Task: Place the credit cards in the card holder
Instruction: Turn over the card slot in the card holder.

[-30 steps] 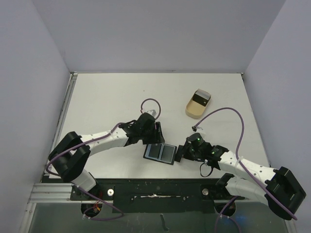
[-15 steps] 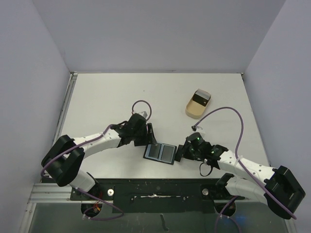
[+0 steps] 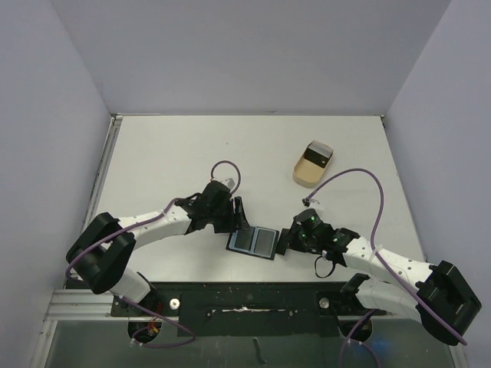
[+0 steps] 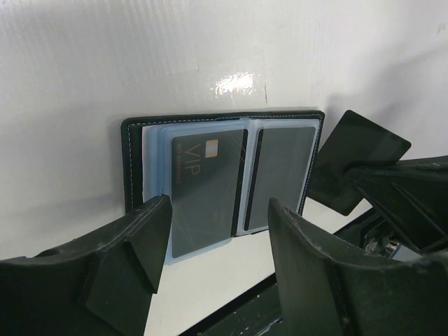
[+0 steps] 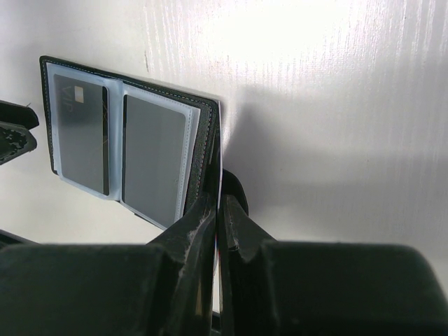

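1. My left gripper (image 3: 239,217): fingers apart, holding nothing, just beside the holder's far-left corner.
2. Card holder (image 3: 254,241): lying open on the table (image 3: 169,153) near its front edge, with a dark credit card (image 4: 206,185) marked VIP in a clear sleeve.
3. My right gripper (image 5: 218,206): clamped on a black card beside the card holder's right edge.
4. Beige tray (image 3: 301,176): well apart, far right, holding a tan-gold card (image 3: 311,158).

Both arms reach inward from their bases, elbows bowed outward; left gripper (image 3: 238,216) tilts downward, its fingers (image 4: 311,269) spread wide apart; right gripper (image 3: 285,242) sits low, fingers (image 5: 196,241) nearly together, pinching a black card.
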You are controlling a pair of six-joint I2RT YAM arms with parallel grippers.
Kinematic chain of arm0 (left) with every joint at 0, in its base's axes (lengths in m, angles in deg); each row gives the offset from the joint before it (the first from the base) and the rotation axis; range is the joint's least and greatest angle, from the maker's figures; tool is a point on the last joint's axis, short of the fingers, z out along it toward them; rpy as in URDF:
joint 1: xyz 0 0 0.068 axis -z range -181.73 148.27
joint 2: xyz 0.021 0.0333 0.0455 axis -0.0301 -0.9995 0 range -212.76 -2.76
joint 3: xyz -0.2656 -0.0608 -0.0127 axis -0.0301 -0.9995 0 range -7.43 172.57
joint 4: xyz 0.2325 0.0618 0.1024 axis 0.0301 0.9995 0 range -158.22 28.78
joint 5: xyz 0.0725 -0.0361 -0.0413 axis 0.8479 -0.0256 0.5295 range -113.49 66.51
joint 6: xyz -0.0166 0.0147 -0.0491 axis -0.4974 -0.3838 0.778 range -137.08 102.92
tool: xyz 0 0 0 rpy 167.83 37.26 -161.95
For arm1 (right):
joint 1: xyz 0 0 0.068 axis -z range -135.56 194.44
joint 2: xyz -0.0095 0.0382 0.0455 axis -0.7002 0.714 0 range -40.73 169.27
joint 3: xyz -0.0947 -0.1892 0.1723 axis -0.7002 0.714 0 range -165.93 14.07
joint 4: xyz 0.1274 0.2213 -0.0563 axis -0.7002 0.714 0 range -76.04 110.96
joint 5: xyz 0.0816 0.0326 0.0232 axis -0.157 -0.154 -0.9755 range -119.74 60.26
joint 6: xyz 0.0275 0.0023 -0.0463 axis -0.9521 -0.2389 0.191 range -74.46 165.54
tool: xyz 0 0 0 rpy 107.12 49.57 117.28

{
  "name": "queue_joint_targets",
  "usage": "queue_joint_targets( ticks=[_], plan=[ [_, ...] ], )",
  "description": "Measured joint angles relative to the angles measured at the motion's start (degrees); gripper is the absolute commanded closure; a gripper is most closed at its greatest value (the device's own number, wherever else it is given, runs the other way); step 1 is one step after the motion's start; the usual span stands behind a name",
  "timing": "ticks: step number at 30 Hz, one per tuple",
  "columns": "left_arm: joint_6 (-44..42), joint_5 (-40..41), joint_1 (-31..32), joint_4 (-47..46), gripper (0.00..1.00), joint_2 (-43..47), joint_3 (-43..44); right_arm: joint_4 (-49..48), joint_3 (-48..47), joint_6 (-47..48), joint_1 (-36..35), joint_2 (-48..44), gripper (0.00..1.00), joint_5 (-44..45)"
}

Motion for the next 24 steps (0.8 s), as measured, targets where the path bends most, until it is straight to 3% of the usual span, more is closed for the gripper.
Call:
queue_joint_targets(
  ticks=[24],
  plan=[
    [0.04,-0.07,0.00,-2.36,0.43,-2.05,-1.46,-0.07,0.00,0.00,0.00,0.00,1.00,0.00]
  ],
)
